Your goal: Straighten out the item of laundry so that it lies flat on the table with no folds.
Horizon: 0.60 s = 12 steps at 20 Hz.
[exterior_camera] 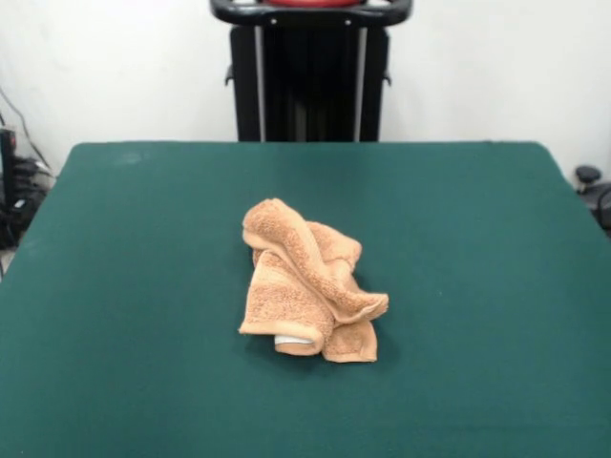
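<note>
The item of laundry (305,284), an orange-tan terry towel, lies crumpled in a heap near the middle of the dark green table (124,286). A thick rolled fold runs diagonally across its top from upper left to lower right. Several layers overlap beneath it, and a small white tag (292,340) peeks out at the bottom edge. No gripper and no part of the arm shows in the front view.
The green surface stretches wide on every side of the towel. Cables and dark equipment (14,186) sit off the table's left edge, and a dark object (590,181) sits off its right edge.
</note>
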Tool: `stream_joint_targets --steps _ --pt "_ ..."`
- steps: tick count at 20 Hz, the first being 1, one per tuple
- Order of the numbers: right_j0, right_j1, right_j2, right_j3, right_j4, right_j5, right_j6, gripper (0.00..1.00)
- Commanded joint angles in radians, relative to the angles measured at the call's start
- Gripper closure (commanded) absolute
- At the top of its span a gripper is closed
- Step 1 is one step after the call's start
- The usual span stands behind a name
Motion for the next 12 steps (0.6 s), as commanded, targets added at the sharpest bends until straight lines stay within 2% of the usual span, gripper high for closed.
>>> stream_joint_targets --steps 1,12 --pt "-0.023 -0.051 0.143 0.322 -0.061 -0.045 -0.198 0.0" --pt "-0.076 -0.14 0.187 0.513 -0.117 -0.112 -0.12 0.0"
